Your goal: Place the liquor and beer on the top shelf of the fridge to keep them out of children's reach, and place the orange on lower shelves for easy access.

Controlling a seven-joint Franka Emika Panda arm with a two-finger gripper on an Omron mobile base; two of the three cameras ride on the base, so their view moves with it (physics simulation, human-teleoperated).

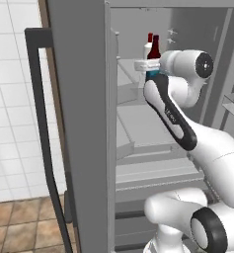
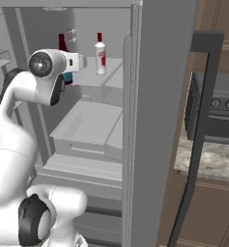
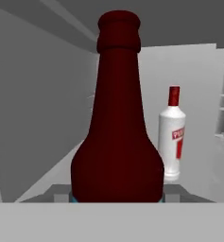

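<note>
The top shelf [image 2: 113, 67] of the fridge [image 1: 84, 123] is a flat pale grey panel. The liquor [image 2: 100, 54] stands upright on it, and the beer [image 3: 117, 123] stands upright near it, its base showing below the gripper.

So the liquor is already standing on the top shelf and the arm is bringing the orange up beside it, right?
Not quite. The liquor does stand on the top shelf, but what sits at the gripper is the beer, a dark maroon bottle, not the orange. The hand view shows it between the fingers, with the white bottle behind it.
</note>
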